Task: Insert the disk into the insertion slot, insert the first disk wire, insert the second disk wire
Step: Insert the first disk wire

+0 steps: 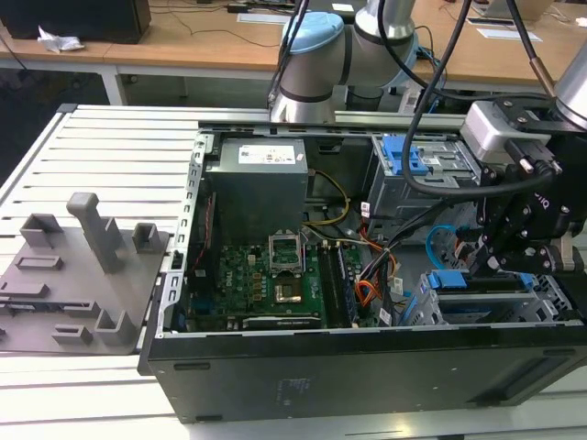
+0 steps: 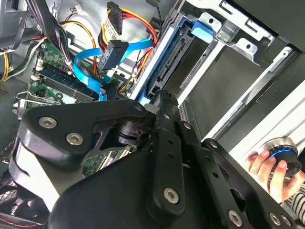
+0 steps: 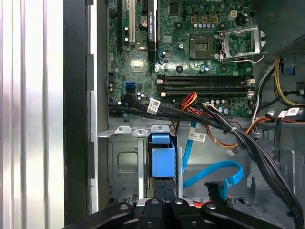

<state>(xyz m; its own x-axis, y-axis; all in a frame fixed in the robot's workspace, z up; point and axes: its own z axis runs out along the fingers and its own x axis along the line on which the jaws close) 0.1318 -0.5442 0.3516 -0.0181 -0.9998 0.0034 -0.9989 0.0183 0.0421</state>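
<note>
Blue-framed disk [image 1: 449, 280] looks part-seated in the insertion slot [image 1: 548, 295], lower right of the exterior view | my gripper [image 1: 488, 264] drawn closed, tips at its end | risk: a skewed push jams it against the slot wall; the second disk wire [image 1: 437, 236], just beside, could snag.

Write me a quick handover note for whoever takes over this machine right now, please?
Gripper: shut, tips against the end of the silver hard drive in its bright blue carrier.
Done: the drive sits in the silver-grey sheet-metal bay.
Left: the red-orange-black wire bundle and the light-blue cable both hang loose beside the bay, plugs unconnected.
</note>
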